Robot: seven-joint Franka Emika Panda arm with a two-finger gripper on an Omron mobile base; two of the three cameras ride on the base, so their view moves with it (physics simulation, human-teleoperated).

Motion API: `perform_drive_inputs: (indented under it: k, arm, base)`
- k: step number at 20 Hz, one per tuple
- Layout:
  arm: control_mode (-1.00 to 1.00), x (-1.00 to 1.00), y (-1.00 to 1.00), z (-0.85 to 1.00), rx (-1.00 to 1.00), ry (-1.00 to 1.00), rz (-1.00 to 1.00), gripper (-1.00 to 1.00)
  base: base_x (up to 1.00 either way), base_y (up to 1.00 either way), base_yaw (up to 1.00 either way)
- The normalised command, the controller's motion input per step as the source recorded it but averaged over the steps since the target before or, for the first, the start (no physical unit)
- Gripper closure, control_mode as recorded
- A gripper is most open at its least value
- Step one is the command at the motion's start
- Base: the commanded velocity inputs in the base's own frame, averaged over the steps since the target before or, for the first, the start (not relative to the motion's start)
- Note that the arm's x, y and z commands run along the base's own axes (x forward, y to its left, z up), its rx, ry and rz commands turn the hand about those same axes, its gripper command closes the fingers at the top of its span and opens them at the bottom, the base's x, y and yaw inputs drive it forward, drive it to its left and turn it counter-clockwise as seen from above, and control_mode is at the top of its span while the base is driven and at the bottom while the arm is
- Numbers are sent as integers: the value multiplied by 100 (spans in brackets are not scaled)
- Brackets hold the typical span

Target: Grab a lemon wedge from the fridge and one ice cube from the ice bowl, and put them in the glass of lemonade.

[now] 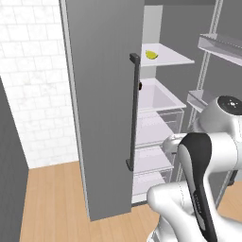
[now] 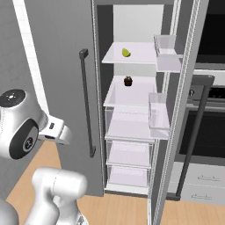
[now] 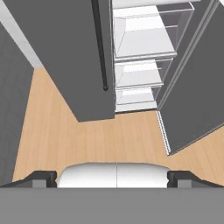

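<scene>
- Fridge (image 2: 132, 110): right door swung open, left door closed; top cut off in both base views.
- Lemon wedge (image 2: 126, 52) lies on the upper shelf (image 2: 145, 56), tiny, shape hard to make out; seen also in the left base view (image 1: 151, 55).
- Small dark round item (image 2: 128, 81) on the shelf below; half hidden by the door handle (image 1: 133, 111) in the left base view.
- Gripper (image 3: 112, 177): fingertips wide apart, holding nothing, pointing at wood floor (image 3: 109, 140) before the fridge.

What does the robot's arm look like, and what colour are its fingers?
The arm is glossy white with rounded, tube-like segments and black bands at its joints. One joint has a dark round cap with tiny markings. The gripper has small dark fingertips in the hand view.
</scene>
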Motion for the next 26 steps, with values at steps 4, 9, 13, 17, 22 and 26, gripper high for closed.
perform_drive_inputs:
  k: [4,9,13,17,22,26]
  arm:
    - [-100,0,0,0,0,0,0,-100]
    - [-100,-1,-11,-3,0,0,-2,-100]
    - [-100,0,-62,-3,0,0,-2,-100]
    - [-100,0,-58,-4,0,0,-1,-100]
    - [-100,0,40,-2,-12,-3,0,-100]
    - [-100,0,55,-7,-14,0,0,-100]
  base:
    - [0,0,0]
    - [0,0,0]
    - [0,0,0]
    - [0,0,0]
    - [0,0,0]
    - [0,0,0]
